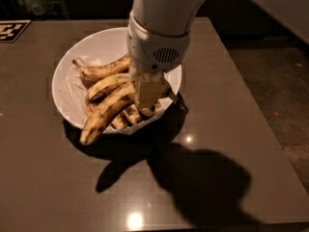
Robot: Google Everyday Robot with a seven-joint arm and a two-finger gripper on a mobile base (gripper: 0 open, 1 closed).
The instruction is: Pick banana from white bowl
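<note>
The white bowl (64,71) sits on the dark table and holds several overripe bananas. My gripper (147,101) reaches straight down into the bowl's right half. It is shut on the right end of the banana (107,114), the longest speckled one. That banana slants down to the left, its free tip hanging past the bowl's front rim and casting a shadow on the table. A browner banana with a dark stem (100,71) and a shorter one (107,85) lie behind it. The arm hides the bowl's right inside.
The brown table (58,187) runs to an edge on the right, with speckled floor (275,81) beyond. A black-and-white marker tag (11,30) lies at the table's far left. Dark clutter stands behind the table.
</note>
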